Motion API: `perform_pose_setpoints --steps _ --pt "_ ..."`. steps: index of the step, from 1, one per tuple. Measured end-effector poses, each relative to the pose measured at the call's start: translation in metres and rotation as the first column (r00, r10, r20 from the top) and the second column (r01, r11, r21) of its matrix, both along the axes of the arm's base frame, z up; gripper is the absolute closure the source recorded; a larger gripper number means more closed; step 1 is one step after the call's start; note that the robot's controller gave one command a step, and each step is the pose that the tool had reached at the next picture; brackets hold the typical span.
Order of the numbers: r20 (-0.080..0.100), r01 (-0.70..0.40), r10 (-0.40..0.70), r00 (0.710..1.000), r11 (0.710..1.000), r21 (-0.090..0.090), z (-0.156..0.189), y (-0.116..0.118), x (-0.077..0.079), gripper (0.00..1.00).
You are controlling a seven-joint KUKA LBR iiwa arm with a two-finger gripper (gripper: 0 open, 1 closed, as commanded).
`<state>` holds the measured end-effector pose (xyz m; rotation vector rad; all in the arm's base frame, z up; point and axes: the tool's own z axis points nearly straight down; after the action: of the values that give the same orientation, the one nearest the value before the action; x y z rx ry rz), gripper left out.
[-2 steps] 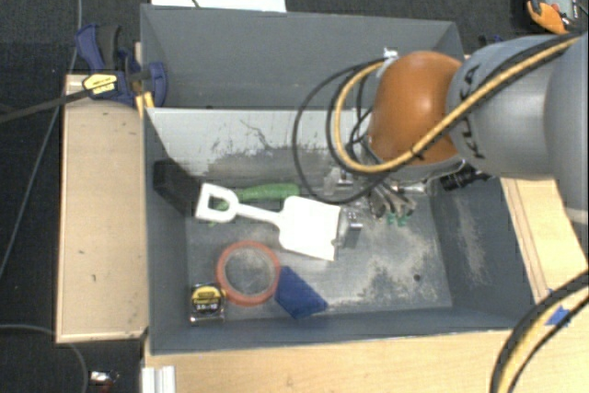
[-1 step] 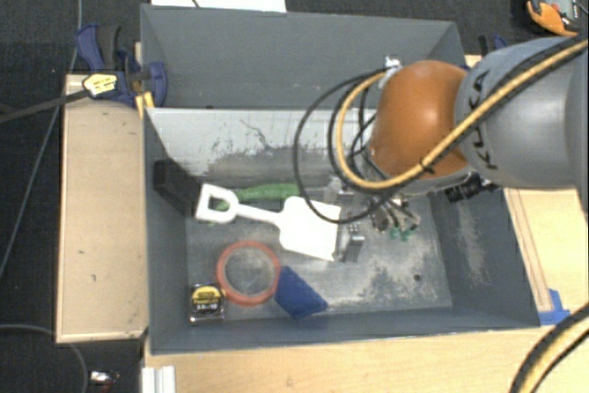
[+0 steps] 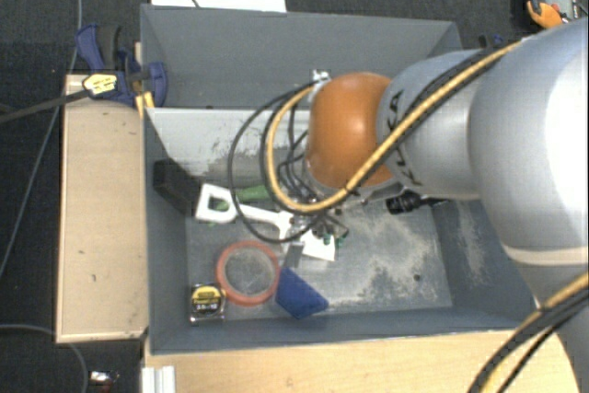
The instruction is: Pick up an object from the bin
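Note:
My gripper (image 3: 302, 246) reaches down from under the orange wrist cover into the middle of the bin, largely hidden by cables. Right beside it lies a small white piece with a green part (image 3: 323, 248). A blue wedge-shaped thing (image 3: 298, 295) lies just below the gripper, near the bin's front wall. Left of that is a clear round lid with an orange rim (image 3: 247, 273). A white tool with a green stem (image 3: 230, 205) lies to the gripper's left.
A yellow and black tape measure (image 3: 207, 301) sits in the front left corner. A black block (image 3: 175, 184) lies against the left wall. The arm covers the bin's right back part, and bare scuffed floor shows right of the gripper.

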<state>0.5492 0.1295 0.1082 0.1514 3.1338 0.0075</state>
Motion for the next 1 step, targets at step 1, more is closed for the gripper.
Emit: perform_pose_setpoints --steps 1 --pt "0.019 -0.048 0.048 0.999 0.999 -0.005 -0.0357 -0.0074 0.0203 0.0"
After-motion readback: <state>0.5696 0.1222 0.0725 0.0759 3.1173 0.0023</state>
